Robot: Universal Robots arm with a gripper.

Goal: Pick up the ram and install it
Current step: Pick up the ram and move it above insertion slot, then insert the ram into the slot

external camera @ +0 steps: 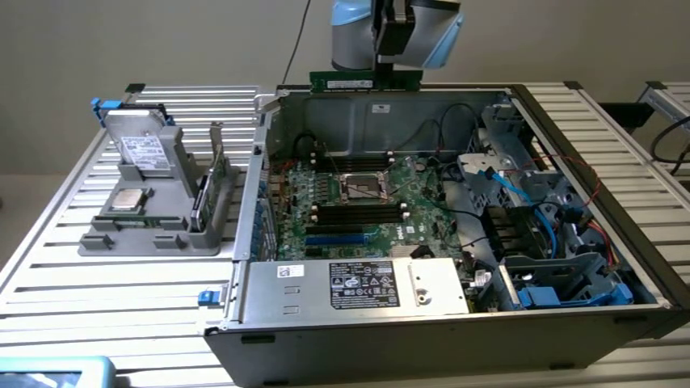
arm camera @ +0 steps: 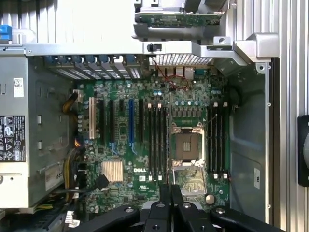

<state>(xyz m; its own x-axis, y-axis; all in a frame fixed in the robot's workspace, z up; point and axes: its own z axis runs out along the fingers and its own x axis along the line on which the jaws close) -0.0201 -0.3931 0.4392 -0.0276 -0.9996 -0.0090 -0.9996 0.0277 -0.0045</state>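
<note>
Exterior view: the gripper (external camera: 380,73) is pinching the ram (external camera: 345,82) by its top edge and holding it level, with the open computer case (external camera: 431,347) lying below the hand. Gripped so narrowly, the ram may be twisting and missing a slot. Wrist view: the fingers (arm camera: 165,193) are pointing straight down, the memory slots (arm camera: 159,140) lying beneath them.

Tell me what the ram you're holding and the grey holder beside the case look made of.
The ram: green circuit-board laminate, matte, with a white label. The grey holder: probably moulded plastic, judging by its dull, even grey and chunky slotted shape; painted metal can't be ruled out.
</note>
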